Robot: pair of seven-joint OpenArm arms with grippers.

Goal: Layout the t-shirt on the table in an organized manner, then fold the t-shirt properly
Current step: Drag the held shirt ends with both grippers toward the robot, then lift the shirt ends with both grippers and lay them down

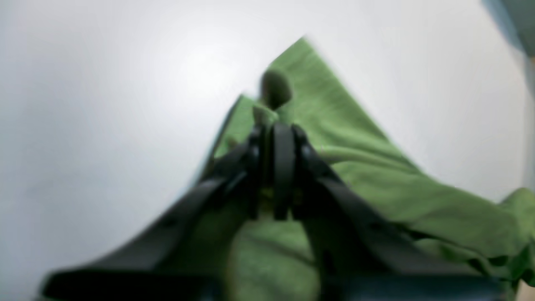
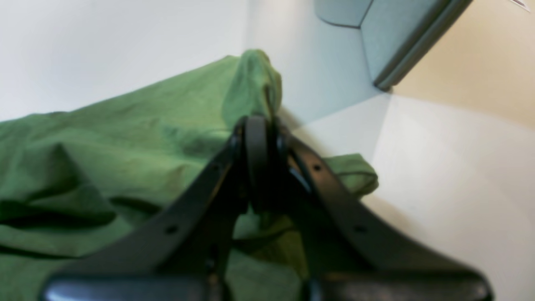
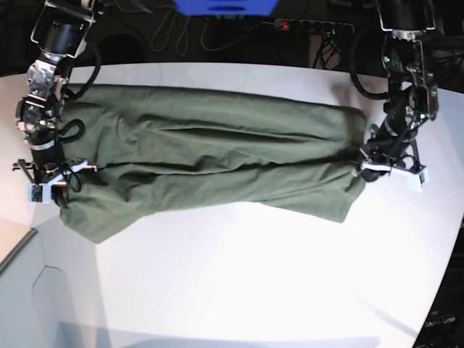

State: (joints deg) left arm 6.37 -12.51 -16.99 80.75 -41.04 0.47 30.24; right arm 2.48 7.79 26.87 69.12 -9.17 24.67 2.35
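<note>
The olive-green t-shirt [image 3: 210,152] lies stretched sideways across the white table [image 3: 254,275], wrinkled, with long folds along its length. At its right end in the base view, my left gripper [image 3: 360,168] holds the edge. The blurred left wrist view shows the left gripper [image 1: 271,125] with jaws close together and a small tuft of t-shirt [image 1: 376,179] pinched at the tips. My right gripper [image 3: 61,192] is at the shirt's other end. In the right wrist view the right gripper [image 2: 261,121] is shut on a raised bunch of t-shirt [image 2: 125,138].
Cables and a power strip [image 3: 312,25] run behind the table's far edge. A grey panel [image 3: 43,304] lies below the table's near left corner; the same grey panel [image 2: 397,33] shows in the right wrist view. The table's curved edge runs down the right side.
</note>
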